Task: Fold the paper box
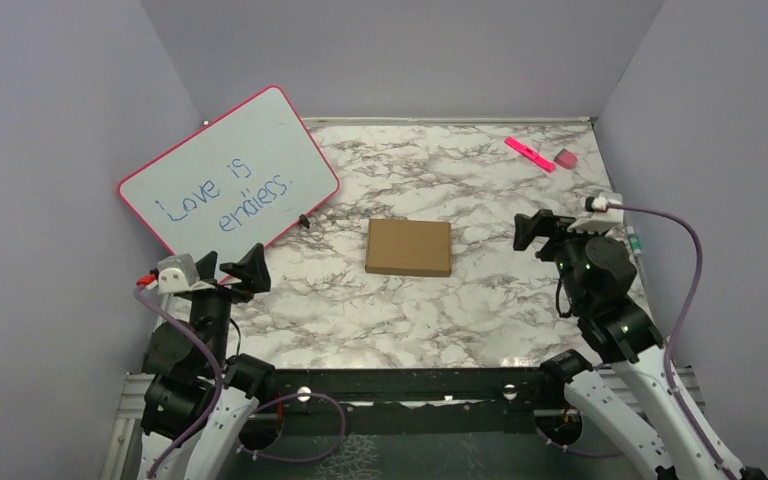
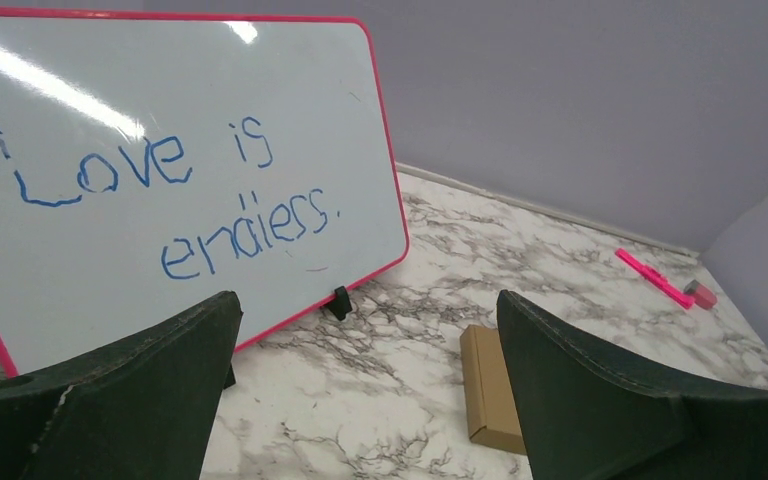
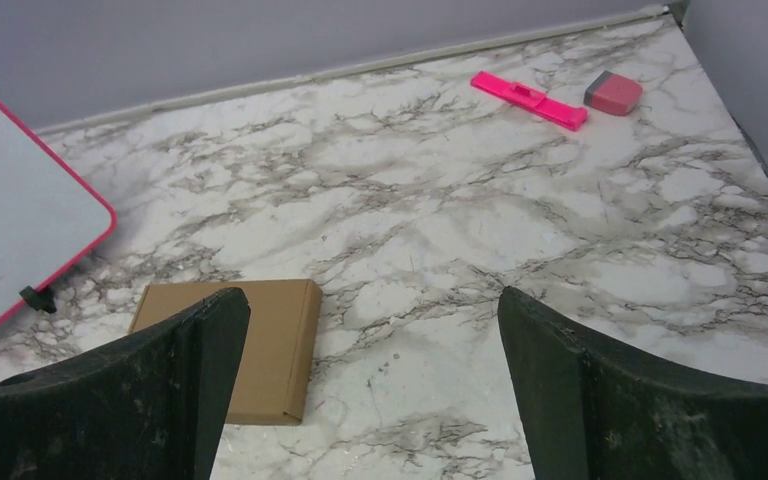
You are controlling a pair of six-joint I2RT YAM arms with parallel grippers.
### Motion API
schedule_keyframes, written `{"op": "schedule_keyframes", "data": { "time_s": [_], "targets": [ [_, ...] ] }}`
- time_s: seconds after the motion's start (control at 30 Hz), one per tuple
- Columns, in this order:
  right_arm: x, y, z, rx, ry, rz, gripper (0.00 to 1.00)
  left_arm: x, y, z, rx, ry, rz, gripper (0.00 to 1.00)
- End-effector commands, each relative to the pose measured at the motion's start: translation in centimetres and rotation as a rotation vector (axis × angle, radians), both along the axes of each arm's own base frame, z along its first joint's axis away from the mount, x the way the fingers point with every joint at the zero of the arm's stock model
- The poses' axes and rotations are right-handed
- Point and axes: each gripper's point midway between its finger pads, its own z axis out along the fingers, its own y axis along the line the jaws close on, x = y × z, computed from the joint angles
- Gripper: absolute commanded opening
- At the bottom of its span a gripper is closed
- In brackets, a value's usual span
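Paper box [image 1: 409, 247] lies flat, closed up, mid tabletop [image 1: 440, 320], nothing touching it. Left pincer [image 2: 365, 300] spread wide, holding nothing, at 9 o'clock from the box, well apart from it. Right pincer [image 3: 370, 295] also spread wide and holding nothing, at 3 o'clock from the box, near but clear of it. Pink-framed whiteboard [image 1: 230, 175] at 10 o'clock from the box, propped tilted, blue writing "Love is endless." Pink marker [image 1: 530, 153] and small pink eraser [image 1: 565, 158] just beside each other at 2 o'clock, near the back wall.
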Motion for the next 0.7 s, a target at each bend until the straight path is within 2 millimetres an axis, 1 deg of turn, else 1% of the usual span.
{"op": "schedule_keyframes", "data": {
  "time_s": [0.0,0.1,0.2,0.3,0.4,0.67],
  "targets": [
    [-2.2,-2.1,-0.6,0.027,-0.011,-0.071,1.0,-0.7,1.6,1.2,-0.047,-0.03,0.077,0.99],
    [-3.3,-2.4,0.1,0.062,-0.058,-0.067,1.0,-0.2,2.0,0.5,-0.057,-0.018,0.111,0.99],
    [-3.7,-2.5,0.8,0.091,-0.111,-0.062,1.0,0.1,2.1,0.6,-0.058,-0.022,0.124,0.99],
    [-3.8,-2.5,1.1,0.096,-0.123,-0.061,1.0,0.0,2.6,0.7,-0.06,-0.027,0.147,0.99],
    [-3.6,-2.3,0.9,0.089,-0.108,-0.053,1.0,0.1,2.8,0.3,-0.045,-0.019,0.159,0.99],
    [-3.7,-2.5,1.0,0.093,-0.112,-0.061,1.0,0.4,2.4,0.2,-0.044,-0.006,0.144,0.99]
  ]
}}
